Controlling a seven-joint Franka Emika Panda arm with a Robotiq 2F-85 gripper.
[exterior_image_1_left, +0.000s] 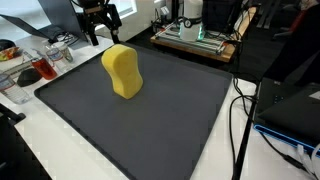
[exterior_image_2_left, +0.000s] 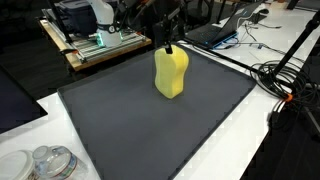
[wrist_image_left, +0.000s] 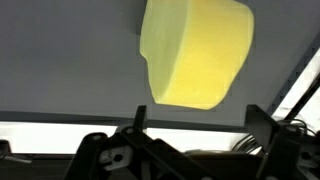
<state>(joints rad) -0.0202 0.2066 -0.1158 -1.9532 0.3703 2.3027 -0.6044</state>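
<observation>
Yellow sponge (exterior_image_1_left: 122, 72) upright mid-mat (exterior_image_1_left: 185, 125), fingers (wrist_image_left: 138, 118) spread wide and empty, just behind its top, cables (exterior_image_2_left: 285, 85) along bench (exterior_image_2_left: 255, 135) edge, wooden board (exterior_image_2_left: 82, 57) beyond, clear tubs (exterior_image_2_left: 50, 160) at a corner, contents unclear

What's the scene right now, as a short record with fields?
hand: open, holding nothing, hovering just beyond the sponge, apart from it
sponge: yellow, wavy-sided, standing on end
mat: dark grey, bears the sponge
wooden board: past the mat's far edge, carries a machine
clear tubs: off the mat, by a corner
cables: beside the mat
</observation>
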